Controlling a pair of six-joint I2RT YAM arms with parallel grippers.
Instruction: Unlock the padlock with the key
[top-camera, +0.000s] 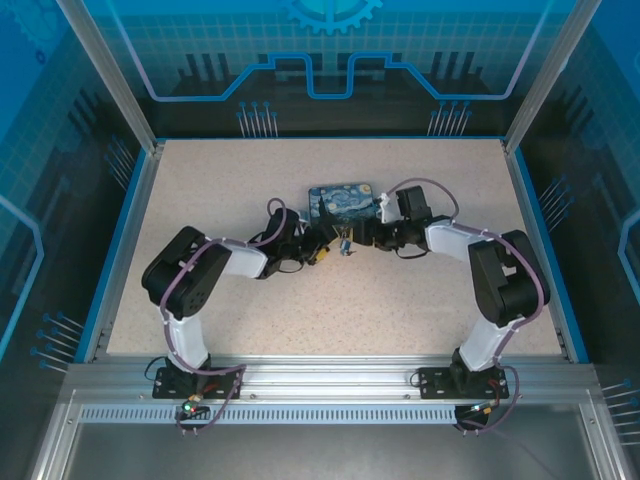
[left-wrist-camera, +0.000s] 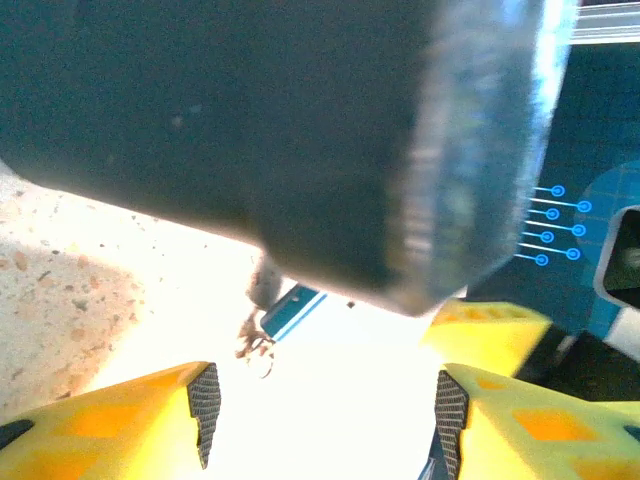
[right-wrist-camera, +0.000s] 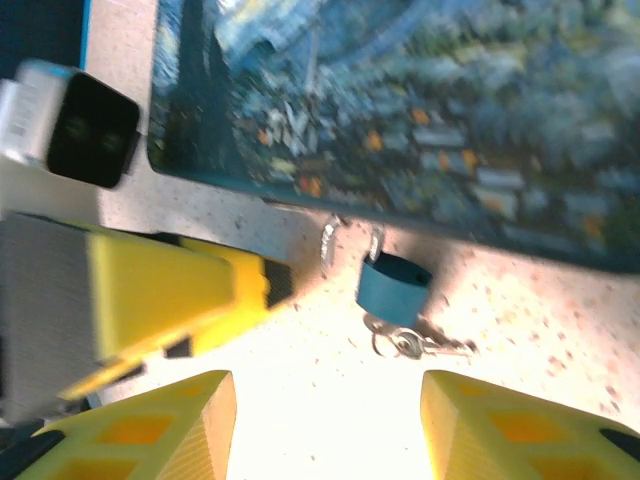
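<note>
2 task items lie loose on the table (top-camera: 250, 310), just in front of the painted tin (top-camera: 340, 198), with an arm closing in from each side.

The left gripper (left-wrist-camera: 327, 410): jaws wide apart, nothing between the pads. The padlock (left-wrist-camera: 295, 310) lies beyond its fingertips, untouched.

The right gripper (right-wrist-camera: 325, 420): jaws parted to a middling gap, holding nothing. It faces the padlock from the opposite side.

Location: in the right wrist view the padlock rests on the table just beside the tin's near wall, with its shackle (right-wrist-camera: 350, 240) toward the tin and its body toward the camera. The key (right-wrist-camera: 435, 347), on a small ring (right-wrist-camera: 385, 345), lies at the body's near end, touching it or very nearly.

Progress: neither item is gripped. Glare washes out the keyhole, so it cannot be told whether the key is seated in it. The shackle has sprung: one leg stands clear of the body.

Judgement: the padlock is unlocked.
</note>
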